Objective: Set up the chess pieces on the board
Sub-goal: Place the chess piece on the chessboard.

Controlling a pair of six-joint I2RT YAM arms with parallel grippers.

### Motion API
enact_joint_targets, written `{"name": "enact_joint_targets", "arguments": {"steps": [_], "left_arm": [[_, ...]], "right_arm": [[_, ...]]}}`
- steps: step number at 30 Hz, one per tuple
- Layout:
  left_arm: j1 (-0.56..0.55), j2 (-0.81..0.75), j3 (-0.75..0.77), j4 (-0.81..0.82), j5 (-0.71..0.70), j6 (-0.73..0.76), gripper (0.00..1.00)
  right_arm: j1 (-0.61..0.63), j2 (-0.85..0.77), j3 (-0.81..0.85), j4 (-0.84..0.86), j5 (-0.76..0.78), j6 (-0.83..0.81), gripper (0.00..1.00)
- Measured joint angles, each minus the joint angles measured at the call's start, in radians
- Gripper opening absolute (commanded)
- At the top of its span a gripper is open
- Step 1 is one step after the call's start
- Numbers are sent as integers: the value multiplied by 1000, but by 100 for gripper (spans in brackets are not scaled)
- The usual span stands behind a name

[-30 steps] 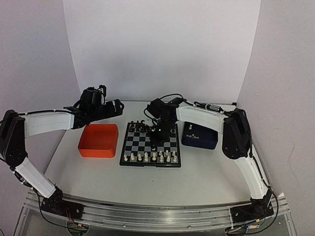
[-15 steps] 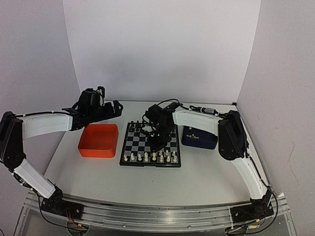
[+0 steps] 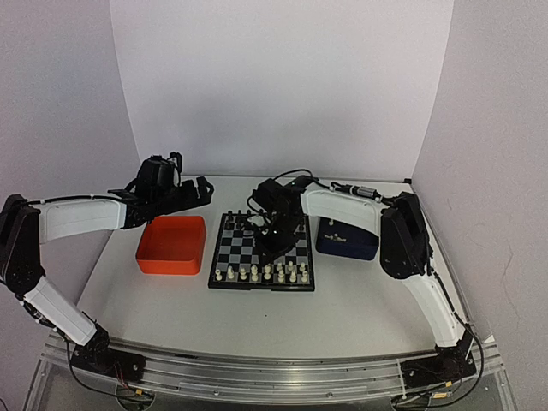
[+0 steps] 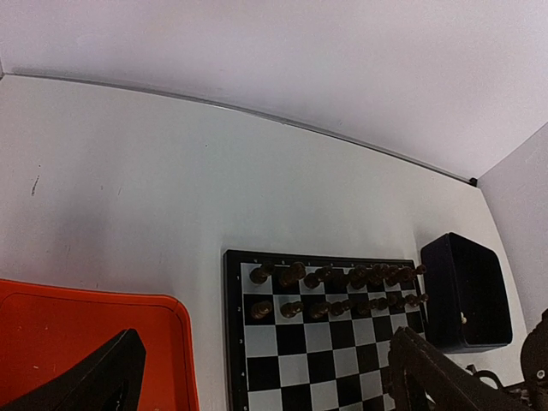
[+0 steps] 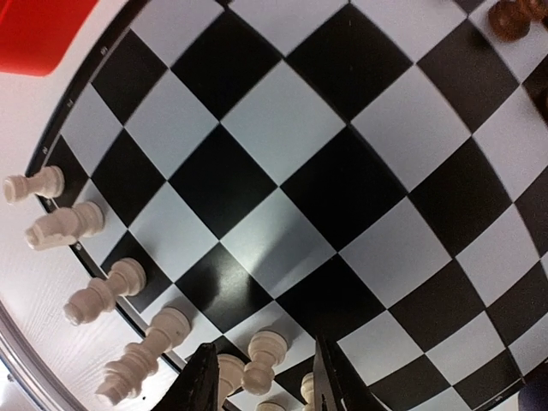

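Present: one board, one orange tray, one dark blue tray. Two rows of dark pieces stand on the board; several white pieces sit in the blue tray. The remaining pieces are too small for an exact count.

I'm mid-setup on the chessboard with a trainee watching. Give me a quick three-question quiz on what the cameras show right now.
1. True or false: the left gripper is carrying a chess piece.
2. In the right wrist view, what stands between the fingers of the right gripper? A) a black pawn B) a white pawn C) nothing
3. Which tray has several white pieces in it?

Key:
1. False. It is open and empty.
2. B. The pawn stands on the board with a gap to each finger.
3. The dark blue tray.
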Motion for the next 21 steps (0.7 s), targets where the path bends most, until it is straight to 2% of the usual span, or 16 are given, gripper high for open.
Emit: {"name": "enact_joint_targets", "arguments": {"steps": [3, 9, 13, 17, 21], "left_arm": [[0, 0, 0, 2, 1, 0, 100], [0, 0, 0, 15, 2, 1, 100], [0, 0, 0, 20, 1, 1, 100], [0, 10, 5, 20, 0, 2, 100], [0, 32, 21, 17, -6, 5, 100]], "right_arm": [[0, 0, 46, 0, 13, 6, 42], [-5, -36, 90, 2, 127, 6, 62], [-26, -98, 74, 9, 222, 19, 66], [-123, -199, -16, 33, 272, 62, 68], [-293, -256, -110, 63, 292, 100, 67]]}}
